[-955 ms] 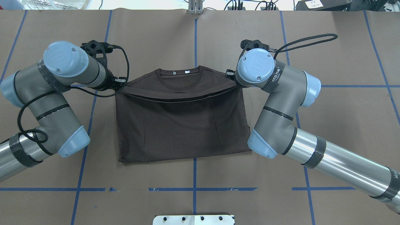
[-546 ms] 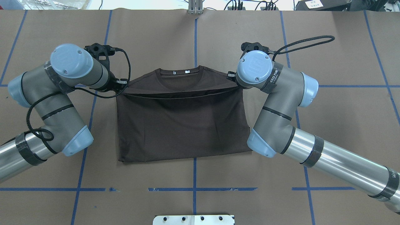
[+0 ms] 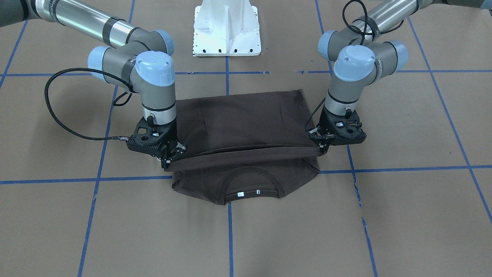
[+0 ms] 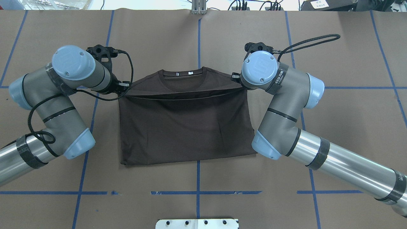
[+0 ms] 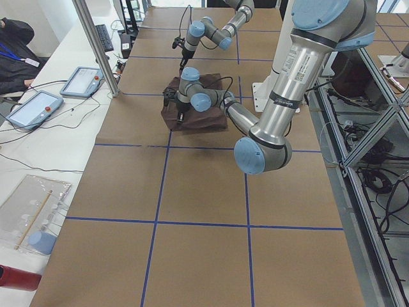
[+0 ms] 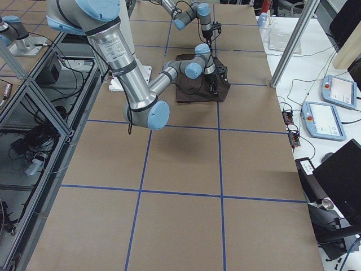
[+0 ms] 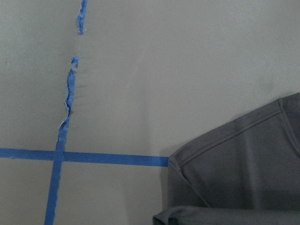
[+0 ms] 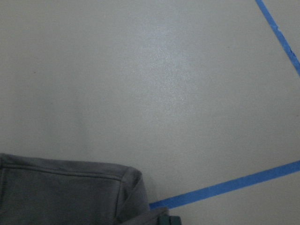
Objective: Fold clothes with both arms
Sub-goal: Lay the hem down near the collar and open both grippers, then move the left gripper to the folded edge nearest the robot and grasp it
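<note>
A dark brown T-shirt (image 3: 246,119) lies on the brown-papered counter (image 3: 403,215). Its collar (image 3: 251,184) points toward the camera, with two small white tags (image 3: 241,194) inside the neck. A folded-over layer covers the body, and its front edge is stretched taut just behind the collar. The right gripper (image 3: 169,159) pinches that edge's end on the view's left, and the left gripper (image 3: 322,148) pinches the other end. Blue tape lines (image 3: 115,179) cross the counter, and a white base (image 3: 226,27) stands beyond the shirt.

Dark brown T-shirt (image 4: 184,127), half-folded, collar exposed

Overhead and opposite front views — same T-shirt (image 4: 184,127) below
</note>
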You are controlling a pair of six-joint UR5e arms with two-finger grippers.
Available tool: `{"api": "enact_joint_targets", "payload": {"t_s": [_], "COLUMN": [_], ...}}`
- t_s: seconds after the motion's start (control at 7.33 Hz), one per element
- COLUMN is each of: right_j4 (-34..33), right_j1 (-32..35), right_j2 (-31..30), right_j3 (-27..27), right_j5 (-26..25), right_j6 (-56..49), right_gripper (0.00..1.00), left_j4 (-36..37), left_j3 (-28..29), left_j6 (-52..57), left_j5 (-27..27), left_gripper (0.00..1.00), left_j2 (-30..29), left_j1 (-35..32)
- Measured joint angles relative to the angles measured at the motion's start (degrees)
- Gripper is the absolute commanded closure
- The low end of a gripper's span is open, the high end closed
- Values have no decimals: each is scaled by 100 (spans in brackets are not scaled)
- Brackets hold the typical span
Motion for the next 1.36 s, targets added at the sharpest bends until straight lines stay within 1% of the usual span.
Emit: {"api": "enact_joint_targets", "payload": {"t_s": [0.14,0.41,0.55,0.68,0.82,1.09,1.23,1.36], "right_j4": [-1,-4,18,47,66,76,78,78], "right_j1": [0,-10,21,121,239,329,338,339], "right_j2": [-2,-10,1,1,-12,-53,-64,-70], "right_j3": [-7,-74,-97,-71,-15,131,171,192], "right_j5": [-2,-37,-19,112,325,514,534,539], "right_j6": [-8,-70,-279,-645,-977,-1200,-1220,-1229], "right_gripper": [2,0,0,0,0,0,0,0], "left_j4": [-50,-188,-208,-204,-198,-228,-240,-271], "left_j3": [47,106,38,-151,-471,-1294,-1666,-1874], "left_j6": [70,163,304,512,641,622,402,35], "left_j5": [12,21,4,-20,-68,-213,-227,-204], "left_gripper": [1,0,0,0,0,0,12,28], "left_j2": [-4,-2,16,76,247,947,1306,1504], "left_j1": [-3,-8,-18,-33,-34,89,309,598]}}
